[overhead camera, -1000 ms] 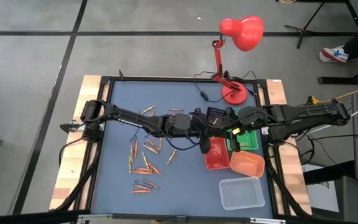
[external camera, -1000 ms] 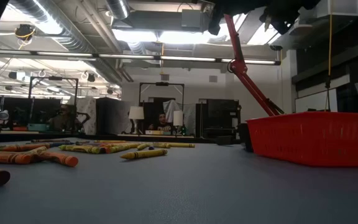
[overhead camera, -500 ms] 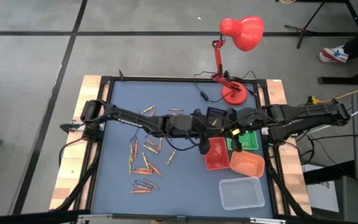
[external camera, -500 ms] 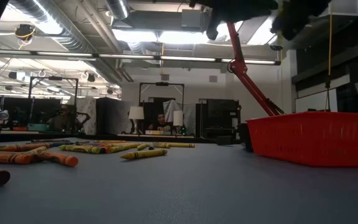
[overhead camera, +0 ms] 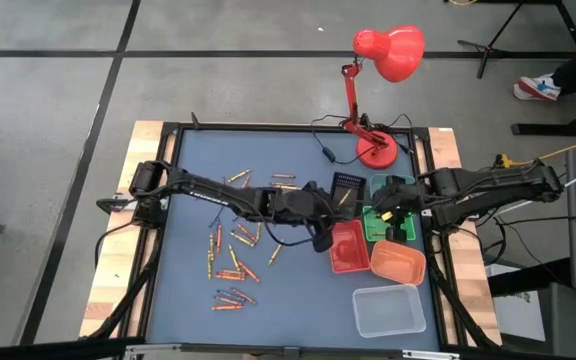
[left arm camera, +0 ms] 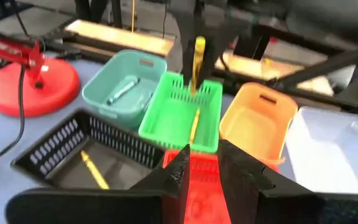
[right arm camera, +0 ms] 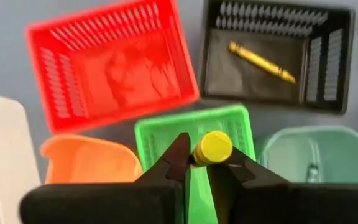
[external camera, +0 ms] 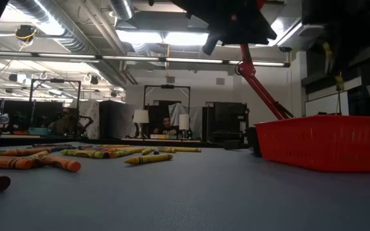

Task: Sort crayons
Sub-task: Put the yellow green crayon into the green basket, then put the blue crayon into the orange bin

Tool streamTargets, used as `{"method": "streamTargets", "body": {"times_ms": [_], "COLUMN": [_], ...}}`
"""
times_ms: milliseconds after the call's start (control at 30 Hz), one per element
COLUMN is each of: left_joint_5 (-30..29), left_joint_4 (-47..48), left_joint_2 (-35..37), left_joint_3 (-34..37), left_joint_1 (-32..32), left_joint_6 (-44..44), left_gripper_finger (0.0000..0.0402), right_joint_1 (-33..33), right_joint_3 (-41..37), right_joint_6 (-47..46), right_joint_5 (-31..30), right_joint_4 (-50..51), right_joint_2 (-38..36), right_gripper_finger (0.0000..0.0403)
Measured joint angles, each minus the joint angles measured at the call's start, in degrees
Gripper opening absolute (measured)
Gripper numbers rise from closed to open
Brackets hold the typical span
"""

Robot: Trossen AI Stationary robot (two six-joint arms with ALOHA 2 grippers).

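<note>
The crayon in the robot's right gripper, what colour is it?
Yellow crayon, best seen in the right wrist view.

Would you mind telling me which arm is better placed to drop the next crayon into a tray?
The right. Its hand grips a yellow crayon directly above the green tray. The left hand holds nothing and hovers near the red tray.

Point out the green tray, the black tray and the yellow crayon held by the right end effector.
green tray (left arm camera: 180,129), left wrist view, near rim.
black tray (right arm camera: 211,81), right wrist view, bare floor.
yellow crayon (right arm camera: 213,147), right wrist view, round end.
</note>
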State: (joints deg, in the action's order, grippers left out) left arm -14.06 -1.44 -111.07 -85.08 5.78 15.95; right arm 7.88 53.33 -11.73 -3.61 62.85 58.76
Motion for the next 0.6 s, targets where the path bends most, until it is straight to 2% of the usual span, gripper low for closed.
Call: {"method": "streamTargets", "body": {"times_ms": [233,600], "left_joint_5": [0.0,0.01], "left_joint_4": [5.5,13.75], "left_joint_2": [0.0,-0.07], "left_joint_3": [0.0,0.0], "left_joint_1": [0.02,0.02], "left_joint_6": [0.05,0.09], "left_gripper_finger": [0.0069,0.0069], "right_joint_1": [0.0,0.0], "right_joint_3": [-4.35,-7.71], "right_joint_6": [0.02,0.04], "right_joint_5": [0.15,0.15], "right_joint_4": [2.07,2.19], "right_joint_2": [0.02,0.02], "right_gripper_finger": [0.0028,0.0072]}}
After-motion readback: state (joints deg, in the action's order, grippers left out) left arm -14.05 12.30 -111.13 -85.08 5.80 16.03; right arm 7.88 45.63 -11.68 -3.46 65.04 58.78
